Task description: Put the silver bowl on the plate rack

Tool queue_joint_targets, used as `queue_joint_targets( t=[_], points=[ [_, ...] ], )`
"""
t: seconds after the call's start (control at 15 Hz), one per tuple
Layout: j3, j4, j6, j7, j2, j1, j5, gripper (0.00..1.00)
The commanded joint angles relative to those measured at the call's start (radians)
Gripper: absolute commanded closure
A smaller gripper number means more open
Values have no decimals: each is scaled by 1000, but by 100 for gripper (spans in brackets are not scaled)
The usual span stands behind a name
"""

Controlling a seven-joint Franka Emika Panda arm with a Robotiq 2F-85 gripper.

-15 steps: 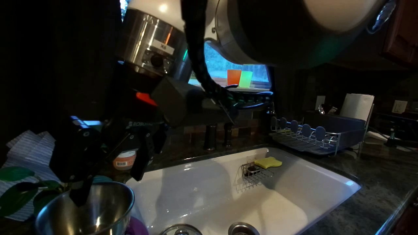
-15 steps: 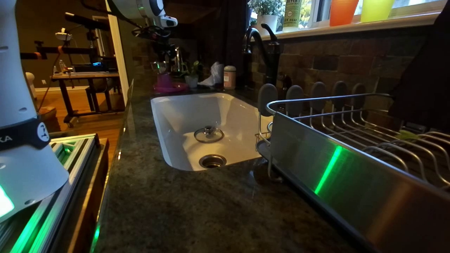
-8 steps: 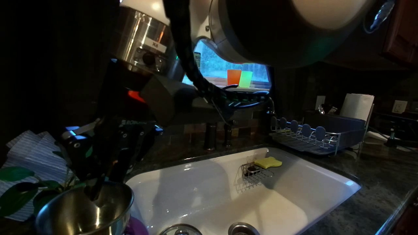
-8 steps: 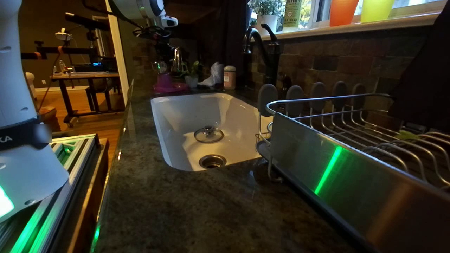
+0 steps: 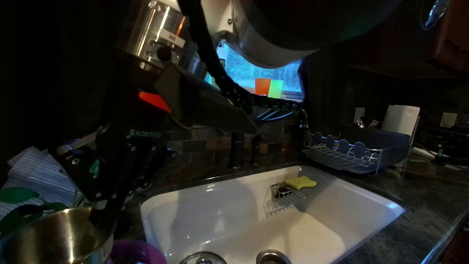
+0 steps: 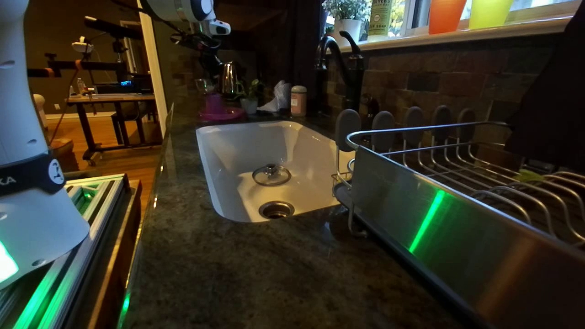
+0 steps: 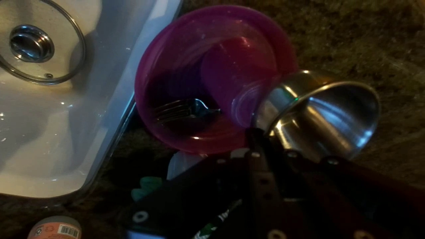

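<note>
Okay, black two-fingered Robotiq gripper (image 7: 267, 136) is pinching the rim of the round, deep, shiny stainless-steel silver bowl (image 7: 318, 116), fingers nearly together with the bowl wall between them. Bowl is above the purple tapered cup (image 7: 235, 66) that stands in a round purple plate (image 7: 146, 83); whether bowl and cup touch, I can't tell from here. Metal fork (image 7: 197, 107) lies in the plate beside the cup. Low wire plate rack (image 6: 466, 242), grey oval-tipped prongs and brushed-metal side panel, is well apart from the bowl, on the opposite side of the white rectangular sink (image 5: 227, 200) in both exterior views. Sink has a round clear-glass lid (image 7: 31, 44) lying in it, near the round metal drain (image 6: 276, 203). Yellow sponge (image 5: 300, 182) sits at the edge of a small wire caddy (image 5: 282, 203). Jar with an orange label (image 6: 298, 103) stands on the dark stone counter (image 6: 219, 274), next to a crumpled whitish sheet (image 6: 280, 97); leafy potted plant (image 6: 249, 104) is near that.
</note>
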State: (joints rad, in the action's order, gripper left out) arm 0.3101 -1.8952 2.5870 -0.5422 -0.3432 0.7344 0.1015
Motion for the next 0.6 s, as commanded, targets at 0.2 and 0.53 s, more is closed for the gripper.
queue_joint_targets(
  t=[0.2, 0.53],
  points=[
    [-61, -95, -26, -30, 195, -37, 10, 98],
    [-79, -268, -24, -275, 484, -141, 194, 98]
  ],
)
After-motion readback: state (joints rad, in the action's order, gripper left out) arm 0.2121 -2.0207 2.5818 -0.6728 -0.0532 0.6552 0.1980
